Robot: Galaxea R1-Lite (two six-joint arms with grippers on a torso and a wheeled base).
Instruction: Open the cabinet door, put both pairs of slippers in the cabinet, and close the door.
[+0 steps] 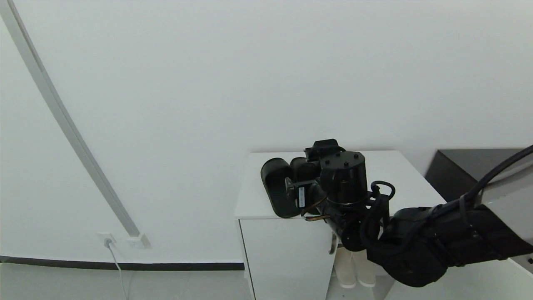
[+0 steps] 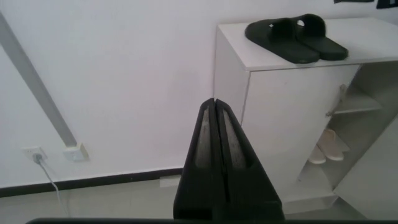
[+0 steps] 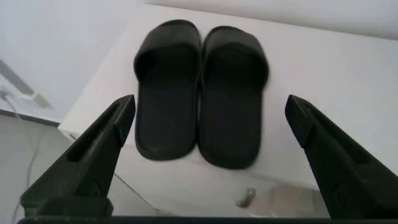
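Observation:
A pair of black slippers lies side by side on top of the white cabinet. My right gripper hovers open just above them, one finger on either side of the pair. The cabinet's right door stands open. A pair of white slippers stands on a lower shelf inside. My left gripper is shut and empty, held well away from the cabinet on its closed-door side.
A dark piece of furniture stands to the right of the cabinet against the white wall. On the left, a grey cable duct runs down the wall to an outlet with a plugged cord. Bare floor lies left of the cabinet.

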